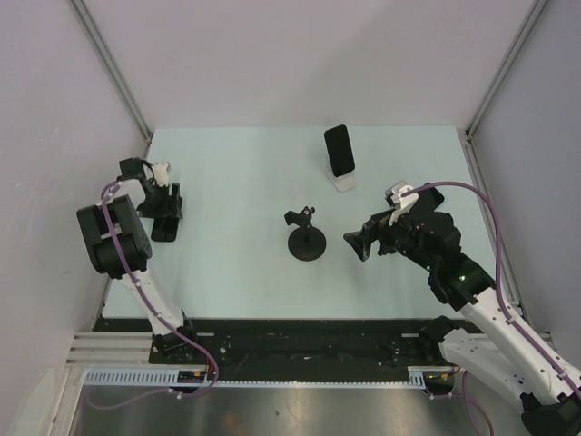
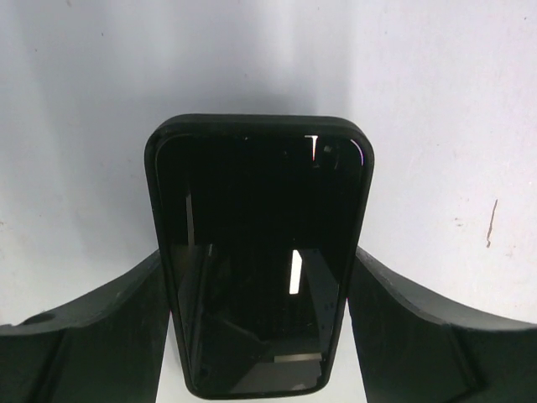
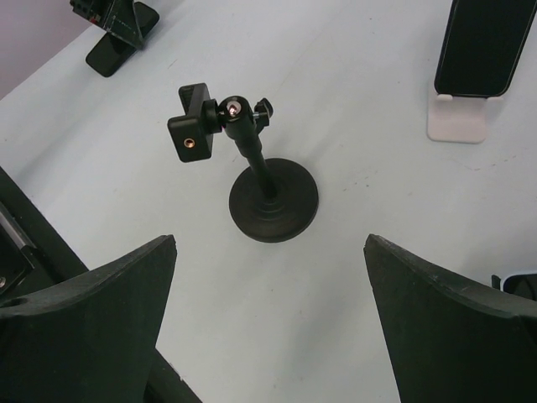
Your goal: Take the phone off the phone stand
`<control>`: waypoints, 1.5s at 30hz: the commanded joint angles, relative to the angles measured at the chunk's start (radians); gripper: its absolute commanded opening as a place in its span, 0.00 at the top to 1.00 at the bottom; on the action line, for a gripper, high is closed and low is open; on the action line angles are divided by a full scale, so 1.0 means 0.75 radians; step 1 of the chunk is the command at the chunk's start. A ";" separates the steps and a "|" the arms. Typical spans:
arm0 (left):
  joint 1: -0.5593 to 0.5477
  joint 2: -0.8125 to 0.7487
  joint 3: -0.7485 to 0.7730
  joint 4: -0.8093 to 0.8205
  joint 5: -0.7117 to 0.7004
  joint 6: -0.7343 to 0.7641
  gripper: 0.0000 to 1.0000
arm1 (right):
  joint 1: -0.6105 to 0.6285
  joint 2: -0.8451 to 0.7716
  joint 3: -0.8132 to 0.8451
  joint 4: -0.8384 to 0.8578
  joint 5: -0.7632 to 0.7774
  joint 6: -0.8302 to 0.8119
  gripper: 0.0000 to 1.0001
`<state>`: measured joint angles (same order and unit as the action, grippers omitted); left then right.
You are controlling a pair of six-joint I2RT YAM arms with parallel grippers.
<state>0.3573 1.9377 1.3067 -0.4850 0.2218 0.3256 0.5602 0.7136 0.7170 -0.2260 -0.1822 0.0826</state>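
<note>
A black phone stand [image 1: 306, 238] with a round base and an empty clamp stands mid-table; it also shows in the right wrist view [image 3: 270, 197]. My left gripper [image 1: 166, 202] is at the far left, its fingertips [image 2: 155, 277] against both sides of a black phone [image 2: 260, 252], which rests low on the table [image 1: 166, 225]. My right gripper [image 1: 359, 243] is open and empty, a short way right of the black stand. A second black phone [image 1: 339, 150] leans upright on a white stand [image 1: 344, 184] at the back, also in the right wrist view [image 3: 482, 42].
The pale table [image 1: 236, 182] is boxed in by white walls on the left, back and right. A black rail [image 1: 300, 341] runs along the near edge by the arm bases.
</note>
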 commanded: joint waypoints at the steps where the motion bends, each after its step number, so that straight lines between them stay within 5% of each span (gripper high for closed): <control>1: 0.000 0.020 0.060 -0.014 0.085 0.141 0.74 | -0.007 0.004 -0.001 0.054 -0.025 0.009 0.00; 25: -0.002 0.071 0.066 -0.034 0.017 0.137 0.14 | -0.009 0.010 -0.015 0.076 -0.035 0.013 0.00; 34: -0.006 0.073 0.068 -0.034 0.025 0.141 0.02 | -0.009 0.010 -0.015 0.076 -0.037 0.013 0.00; 45: -0.018 -0.061 0.143 -0.032 0.062 0.032 0.00 | -0.015 0.022 -0.015 0.085 -0.037 0.011 0.00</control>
<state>0.3500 1.9652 1.3491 -0.5049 0.2218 0.3397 0.5556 0.7261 0.7044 -0.2039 -0.2005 0.0856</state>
